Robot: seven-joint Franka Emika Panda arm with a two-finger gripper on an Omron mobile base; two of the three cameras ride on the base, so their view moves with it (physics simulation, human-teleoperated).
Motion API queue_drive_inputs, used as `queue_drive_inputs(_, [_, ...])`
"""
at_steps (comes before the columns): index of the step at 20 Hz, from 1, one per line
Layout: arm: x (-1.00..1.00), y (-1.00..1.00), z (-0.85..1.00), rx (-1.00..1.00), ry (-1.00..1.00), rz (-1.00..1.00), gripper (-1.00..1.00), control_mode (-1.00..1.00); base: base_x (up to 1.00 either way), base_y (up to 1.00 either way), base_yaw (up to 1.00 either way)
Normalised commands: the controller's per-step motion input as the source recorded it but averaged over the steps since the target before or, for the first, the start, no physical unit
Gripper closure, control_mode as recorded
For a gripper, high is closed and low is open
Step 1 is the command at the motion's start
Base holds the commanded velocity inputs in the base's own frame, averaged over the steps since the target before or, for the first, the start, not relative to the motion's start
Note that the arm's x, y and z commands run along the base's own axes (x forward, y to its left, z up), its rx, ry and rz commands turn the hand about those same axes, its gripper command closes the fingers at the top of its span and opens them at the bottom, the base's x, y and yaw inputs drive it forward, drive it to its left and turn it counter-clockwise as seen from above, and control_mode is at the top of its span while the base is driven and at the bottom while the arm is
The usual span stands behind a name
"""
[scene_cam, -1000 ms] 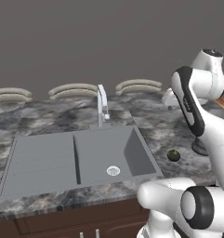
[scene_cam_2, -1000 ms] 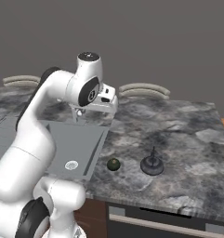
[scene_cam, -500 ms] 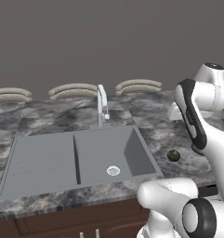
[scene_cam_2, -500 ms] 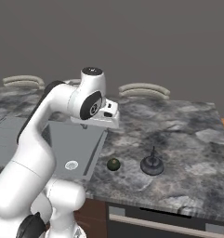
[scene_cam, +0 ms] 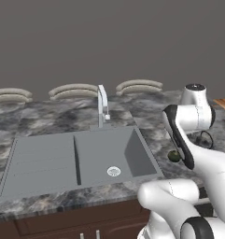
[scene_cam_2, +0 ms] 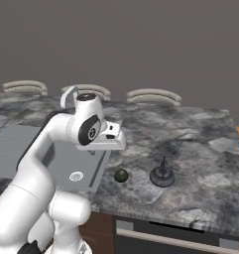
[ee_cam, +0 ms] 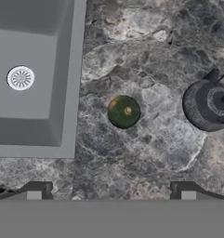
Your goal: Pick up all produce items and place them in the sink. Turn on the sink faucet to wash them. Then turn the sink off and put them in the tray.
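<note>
The produce item (ee_cam: 124, 111), small, round and dark green, lies on the marble counter just right of the sink (ee_cam: 62, 93). It also appears between basin and kettle (scene_cam_2: 121, 175), and half hidden behind my arm (scene_cam: 173, 155). My gripper (ee_cam: 111, 189) hangs above it, open, with nothing between the fingertips (ee_cam: 38, 188). The grey sink (scene_cam: 48, 163) has a ribbed drainboard on its left and a white drain (scene_cam: 114, 171). The silver faucet (scene_cam: 102, 105) stands behind the basin. A sliver of the red-brown tray (scene_cam: 224, 103) shows at the right edge.
A black kettle (scene_cam_2: 162, 176) with a loop handle stands on the counter right of the produce, close to it (ee_cam: 208, 104). Three curved chair backs (scene_cam: 74, 90) line the far side of the counter. The counter's front edge runs just below the produce.
My arm has come down and back toward the counter's front edge, nearer the produce. The produce and kettle have not moved.
</note>
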Motion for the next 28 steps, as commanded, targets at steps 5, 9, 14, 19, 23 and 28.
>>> queue_drive_inputs(5, [0.01, -0.05, -0.73, -0.05, 0.18, 0.0, -1.0, -1.0, 0.0, 0.0, 0.0])
queue_drive_inputs(9, [0.17, -0.11, -0.45, 0.0, 0.1, 0.0, -1.0, -1.0, 0.0, 0.0, 0.0])
queue_drive_inputs(14, [0.31, -0.26, -0.13, 0.01, 0.04, 0.03, -1.0, -1.0, 0.0, 0.0, 0.0])
queue_drive_inputs(19, [0.33, -0.33, -0.1, 0.01, 0.01, 0.04, -1.0, -1.0, 0.0, 0.0, 0.0])
queue_drive_inputs(23, [0.4, -0.18, -0.27, 0.0, 0.06, 0.04, -1.0, -1.0, 0.0, 0.0, 0.0])
queue_drive_inputs(28, [0.41, -0.03, -0.33, 0.0, 0.1, 0.04, -1.0, -1.0, 0.0, 0.0, 0.0])
